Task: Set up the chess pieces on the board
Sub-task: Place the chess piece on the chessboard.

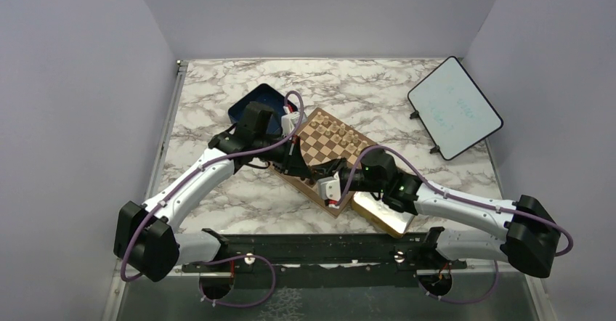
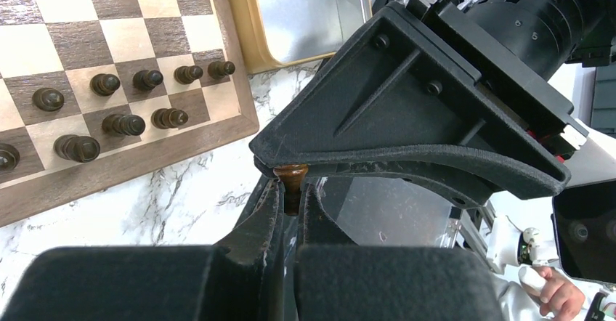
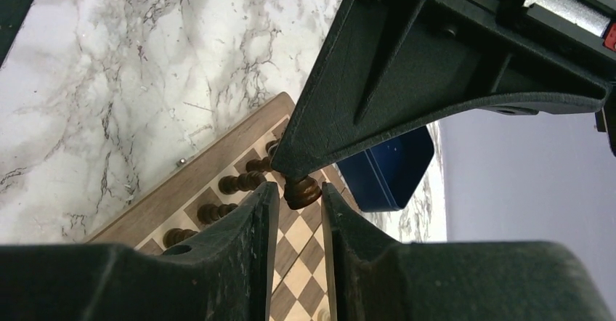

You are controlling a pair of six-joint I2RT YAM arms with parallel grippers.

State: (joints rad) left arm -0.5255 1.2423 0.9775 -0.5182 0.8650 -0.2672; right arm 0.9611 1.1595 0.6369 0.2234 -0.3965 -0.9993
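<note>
left gripper: on my left wrist feed the jaws are pressed together on a dark chess piece, with its neck pinched between the two fingers.
right gripper: its fingers sit on either side of the same piece with thin slivers of gap. i cannot tell whether they actually grip it.
meeting point: the two grippers are tip to tip, and each wrist feed shows the other's finger touching the piece's head.
held piece position: it is in the air, off the squares and close to the board's border. in the top view i can't see it, because the arms cover it.
board: it lies at an angle on the marble table, between the two arms.
dark pieces on board: i count nine in two rows at the corner nearest the left gripper, one to a square.
pale pieces: they are lined up along the board's far side.
tray: gold-rimmed, sitting just beside the board's corner.
blue box: it sits at the board's far-left side, partly hidden by the left arm.
whiteboard: propped at the far right, well apart from the board.
</note>
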